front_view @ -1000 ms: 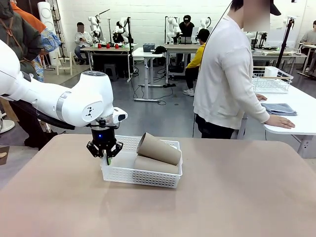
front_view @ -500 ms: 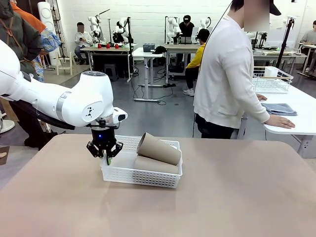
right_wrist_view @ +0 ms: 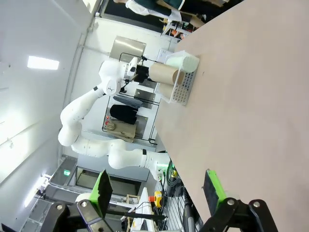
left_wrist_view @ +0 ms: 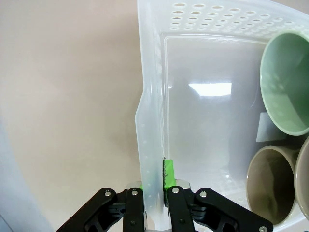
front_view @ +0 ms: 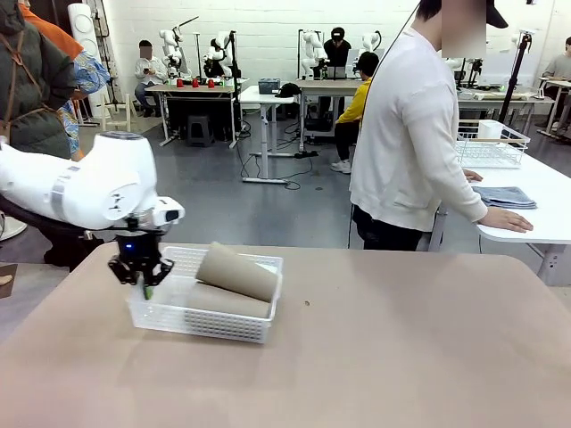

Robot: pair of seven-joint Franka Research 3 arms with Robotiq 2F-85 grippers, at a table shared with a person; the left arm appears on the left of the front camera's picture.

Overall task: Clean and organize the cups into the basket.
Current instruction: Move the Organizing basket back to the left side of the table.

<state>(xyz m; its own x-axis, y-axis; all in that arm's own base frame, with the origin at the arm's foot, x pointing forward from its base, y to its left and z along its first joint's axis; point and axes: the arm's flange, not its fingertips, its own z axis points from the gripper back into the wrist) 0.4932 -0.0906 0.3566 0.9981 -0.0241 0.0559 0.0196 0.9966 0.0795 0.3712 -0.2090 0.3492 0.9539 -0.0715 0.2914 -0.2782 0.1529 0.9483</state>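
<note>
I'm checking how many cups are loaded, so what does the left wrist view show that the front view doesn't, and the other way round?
Left wrist view: the mint green cup's open mouth inside the basket, beside two tan cup mouths, and the left gripper shut on the basket's side wall.

Front view: a person in a white top turned to a side table, and the top tan cup lying tilted over a lower one.

Both: the white perforated basket, tan cups in it, the tan tabletop, and the left gripper at the basket's edge.
</note>
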